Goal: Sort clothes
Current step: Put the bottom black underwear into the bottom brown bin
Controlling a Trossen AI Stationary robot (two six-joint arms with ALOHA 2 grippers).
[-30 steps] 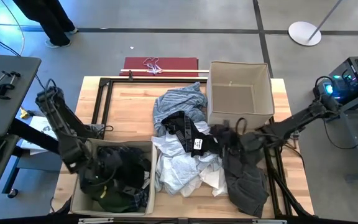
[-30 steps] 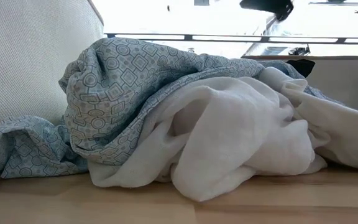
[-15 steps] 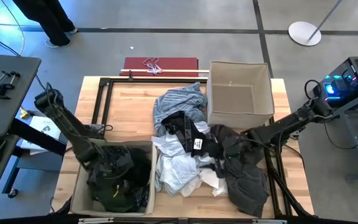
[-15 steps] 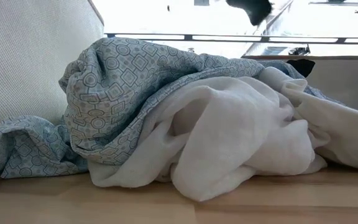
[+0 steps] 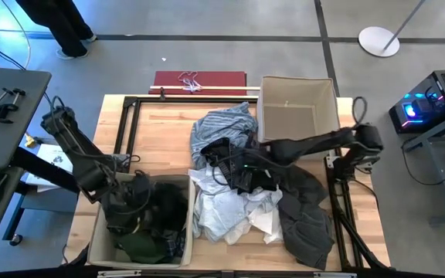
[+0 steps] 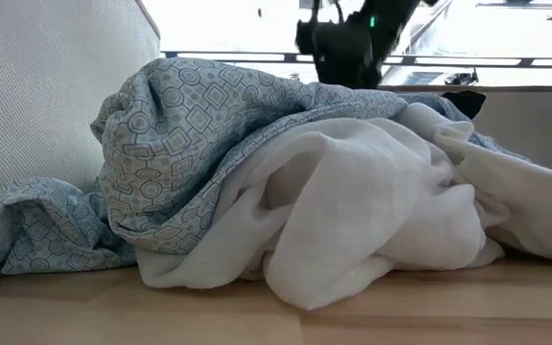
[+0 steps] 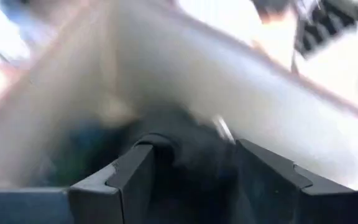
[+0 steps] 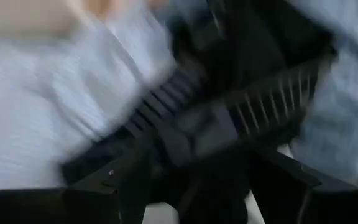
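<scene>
Compared with a second ago, the right arm is now reaching much farther across the counter (image 5: 153,139), and its right claw (image 5: 240,164) is arriving over the black piece with the white-lined band (image 5: 234,158) at the middle of the heap. Its fingers are standing spread around that band in the right wrist view, not yet pinching. The left claw (image 5: 134,202) is hovering inside the near fabric box (image 5: 99,239), fingers spread over dark cloth.

Risk: the pile is tangled, so a lift could be dragging the patterned blue shirt (image 5: 222,123) or the white pieces (image 5: 222,212) along, or the thin band could be slipping from the fingers.

The clothes are lying in one heap at mid-counter, with the charcoal grey piece (image 5: 307,220) trailing toward the near right edge.

Containers: the near box is holding the dark green top (image 5: 141,247) and other dark cloth; the far fabric box (image 5: 298,120) is showing nothing inside.
</scene>
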